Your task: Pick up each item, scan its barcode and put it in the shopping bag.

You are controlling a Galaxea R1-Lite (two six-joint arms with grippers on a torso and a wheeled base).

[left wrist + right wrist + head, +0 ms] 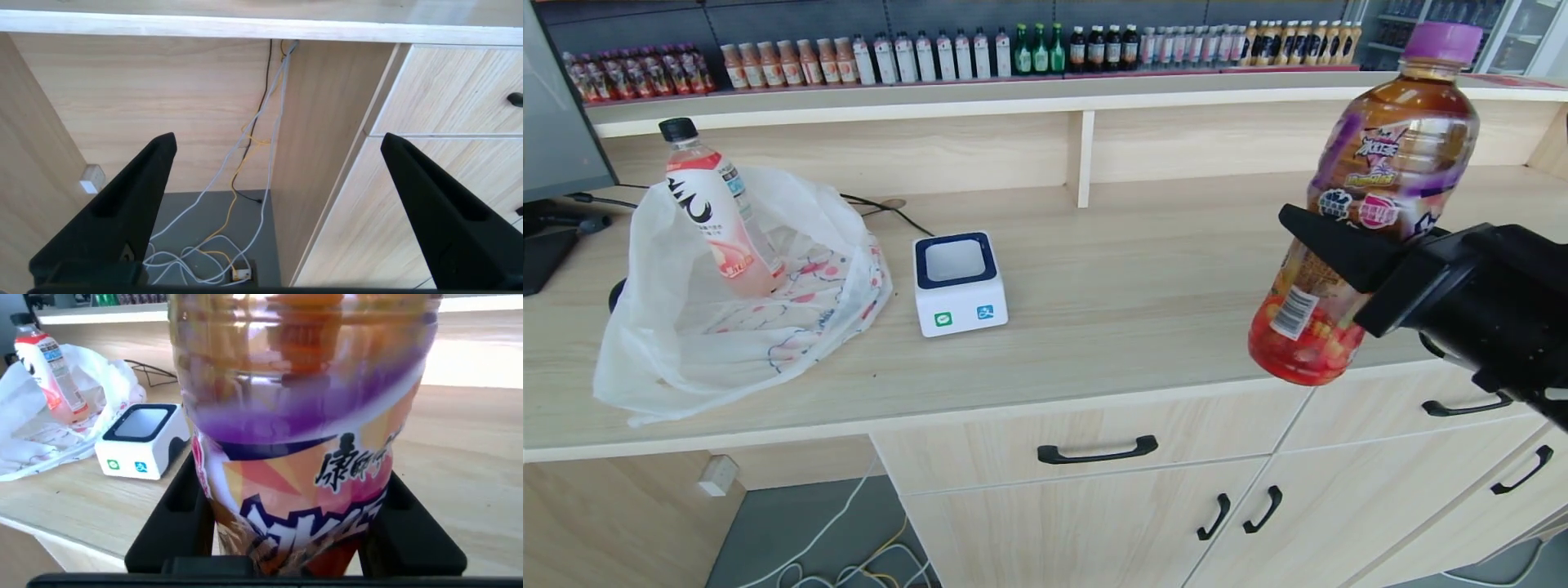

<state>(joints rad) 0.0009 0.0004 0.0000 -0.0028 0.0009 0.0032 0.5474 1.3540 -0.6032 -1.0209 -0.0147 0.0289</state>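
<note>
1. Grasp state. My right gripper point(1339, 237) is clamped on the purple-capped bottle point(1396, 155), with the fingers gripping the label band just below mid-height. The bottle is in the air at the right end of the counter point(1143, 278), above its front edge and touching nothing else.

2. Bottle axis. The long axis is near upright, with the cap up and tipped slightly to my right. The base hangs lower and toward my left. The barcode point(1293, 312) sits low on the body, below my fingers, and faces back toward me, not down.

3. Controlling relation. The scanner point(958, 282) stands on the counter well to my left of the bottle, with its window facing up. The shopping bag point(686, 343) lies just beyond it, farther left, and already holds a pink bottle point(719, 212) leaning inside. In my judgement the next move is a leftward carry, plus a roll of the wrist to turn the barcode down over the window. My right arm is the nearer arm and the only one loaded.

4. Arm pose. My right arm reaches in from the right at about counter height, with the wrist level. My left gripper point(278, 139) has its fingers spread wide and holds nothing. It hangs below the counter top, facing the open bay with loose cables point(245, 163).
</note>
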